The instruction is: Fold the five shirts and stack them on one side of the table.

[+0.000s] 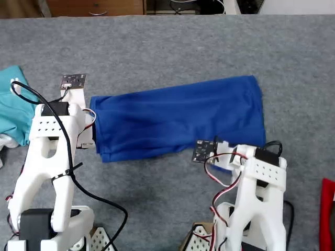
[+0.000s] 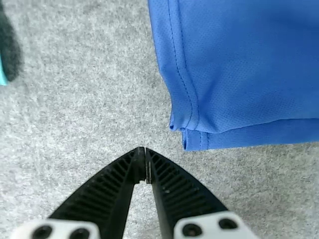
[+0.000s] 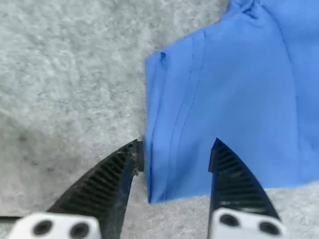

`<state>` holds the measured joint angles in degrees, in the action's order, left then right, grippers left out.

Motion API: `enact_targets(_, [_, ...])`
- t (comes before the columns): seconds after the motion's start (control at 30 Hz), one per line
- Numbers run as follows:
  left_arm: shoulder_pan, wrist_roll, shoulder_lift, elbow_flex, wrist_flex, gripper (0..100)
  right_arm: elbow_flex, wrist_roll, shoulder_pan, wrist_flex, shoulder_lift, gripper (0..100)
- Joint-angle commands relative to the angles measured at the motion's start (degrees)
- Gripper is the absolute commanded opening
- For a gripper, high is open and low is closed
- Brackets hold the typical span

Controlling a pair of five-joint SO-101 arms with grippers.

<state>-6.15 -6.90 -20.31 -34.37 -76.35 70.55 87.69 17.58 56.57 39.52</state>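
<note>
A grey, felt-like cover (image 1: 157,47) spreads over the whole table. Past its far edge the high view shows a strip of wooden furniture (image 1: 94,6) and some dark clutter in the room behind.

There are two white arms, each with one black-fingered gripper. The left gripper (image 2: 144,158) has its fingers pressed together with nothing between them, over bare grey cover. The hemmed corner of the blue shirt (image 1: 178,117) lies just ahead of the tips and off to one side, apart from them. The right gripper (image 3: 177,147) is partly open. An edge of the blue shirt lies between its fingers, with one finger beside the folded hem over the grey cover and the other over the cloth. Whether either finger touches the fabric cannot be told.

At least four pieces of cloth can be counted. The one blue shirt, folded into a long band, stretches from the left gripper across the table, with its near long edge at the right gripper. One teal shirt (image 1: 13,104) lies beyond the left arm, on the side away from the blue shirt, with a white cloth beside it. One red cloth (image 1: 328,209) sits at the table's edge, well out from the right arm.
</note>
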Motion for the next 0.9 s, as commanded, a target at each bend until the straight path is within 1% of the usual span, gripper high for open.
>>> enact_targets(0.0, [-0.35,-0.26,-1.98,2.2,-0.35,2,3.21,1.58,0.48,-3.16,1.27,22.8])
enact_targets(0.23, [-0.35,-0.35,-1.98,2.2,-0.35,2,7.43,3.52,0.48,-3.78,1.27,22.8])
enact_targets(0.57, [-0.35,-0.35,-2.15,2.2,-0.35,2,7.96,3.69,0.75,-5.19,1.27,22.6])
enact_targets(0.67, [-0.35,-0.35,-2.24,2.2,-0.62,2,8.48,3.69,1.63,-9.41,1.27,19.2])
enact_targets(0.73, [-0.35,-0.44,-2.24,2.81,-2.2,2,9.36,3.78,2.59,-11.78,1.27,16.1])
enact_targets(0.87, [0.0,-0.44,-2.24,2.81,-2.46,2,9.36,3.78,2.15,-11.34,1.27,11.5])
